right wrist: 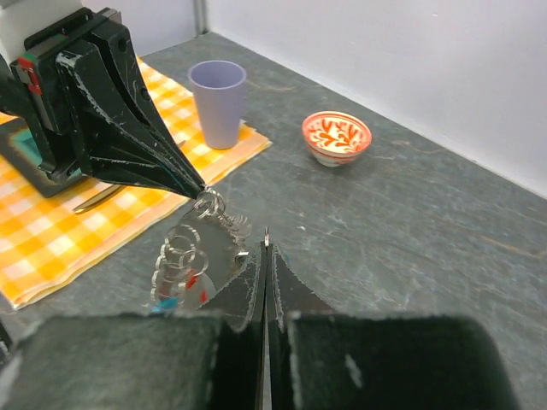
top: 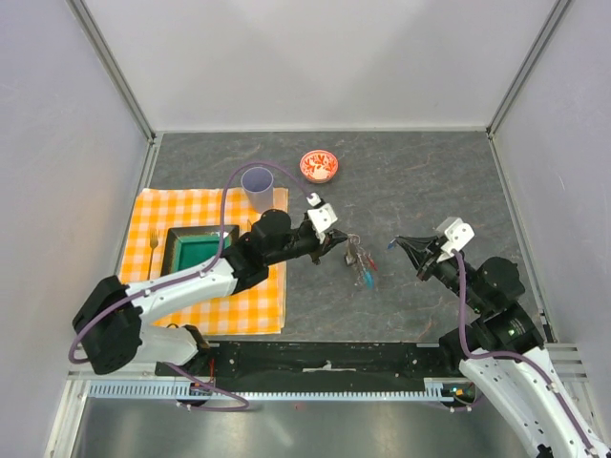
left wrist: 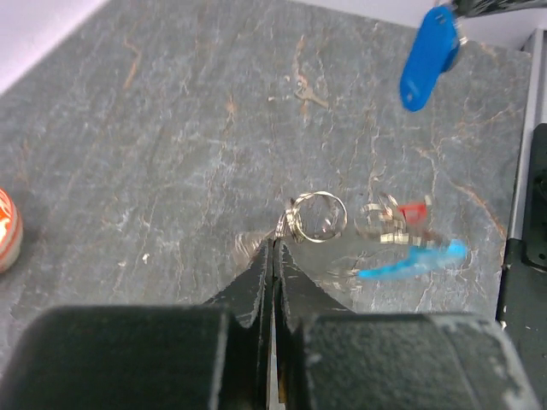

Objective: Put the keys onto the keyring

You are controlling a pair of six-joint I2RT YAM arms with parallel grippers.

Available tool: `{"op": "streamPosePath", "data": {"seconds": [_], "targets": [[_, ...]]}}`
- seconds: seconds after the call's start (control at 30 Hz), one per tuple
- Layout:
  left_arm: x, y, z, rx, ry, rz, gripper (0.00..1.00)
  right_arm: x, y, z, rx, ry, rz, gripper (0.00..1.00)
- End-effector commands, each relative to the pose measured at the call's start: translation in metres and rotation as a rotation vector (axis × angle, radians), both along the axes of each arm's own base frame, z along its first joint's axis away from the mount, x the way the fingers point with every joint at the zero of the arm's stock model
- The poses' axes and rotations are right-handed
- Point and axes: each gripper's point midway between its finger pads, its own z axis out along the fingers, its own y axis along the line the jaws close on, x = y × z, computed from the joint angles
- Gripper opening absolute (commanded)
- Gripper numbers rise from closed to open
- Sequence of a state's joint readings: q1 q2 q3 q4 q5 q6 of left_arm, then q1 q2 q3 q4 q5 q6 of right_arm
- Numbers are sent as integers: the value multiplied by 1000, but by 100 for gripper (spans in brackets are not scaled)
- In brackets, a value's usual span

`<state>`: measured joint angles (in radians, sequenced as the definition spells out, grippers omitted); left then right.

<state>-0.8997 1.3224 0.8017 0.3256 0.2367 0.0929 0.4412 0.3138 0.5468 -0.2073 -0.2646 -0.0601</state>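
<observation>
Left gripper [top: 343,243] is pinched tight on the keyring [left wrist: 316,216], which hangs from its tips over the grey table [top: 430,181], near the middle. A red key [left wrist: 413,211] and the blue fob [left wrist: 410,260] hang on it. Right gripper [top: 398,242] is pinched shut on a blue key [left wrist: 425,58], held up a little apart from the ring

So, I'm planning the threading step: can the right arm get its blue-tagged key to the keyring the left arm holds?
Probably yes. The left gripper pinches the keyring out in the open, facing the right gripper and its blue-tagged key, and nothing stands in the gap between them.
</observation>
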Motion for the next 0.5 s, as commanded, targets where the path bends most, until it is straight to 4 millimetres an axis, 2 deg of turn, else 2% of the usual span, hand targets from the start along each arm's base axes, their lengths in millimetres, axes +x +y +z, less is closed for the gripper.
{"op": "streamPosePath", "data": {"seconds": [0.0, 0.13, 0.2, 0.33, 0.4, 0.47], "targets": [[-7, 4, 56, -121, -204, -53, 2, -9, 24, 31, 15, -37, 150, 0], [-9, 5, 72, -121, -254, -89, 2, -7, 33, 35, -5, -37, 203, 0], [-10, 5, 72, -99, -249, -109, 2, -5, 38, 33, -19, -25, 223, 0], [-14, 5, 88, -90, -285, -159, 2, 0, 38, 42, -28, -43, 213, 0], [-16, 6, 86, -62, -292, -182, 2, 4, 37, 41, -41, -41, 204, 0], [-19, 7, 75, -16, -278, -204, 2, 6, 38, 39, -46, -34, 204, 0]]}}
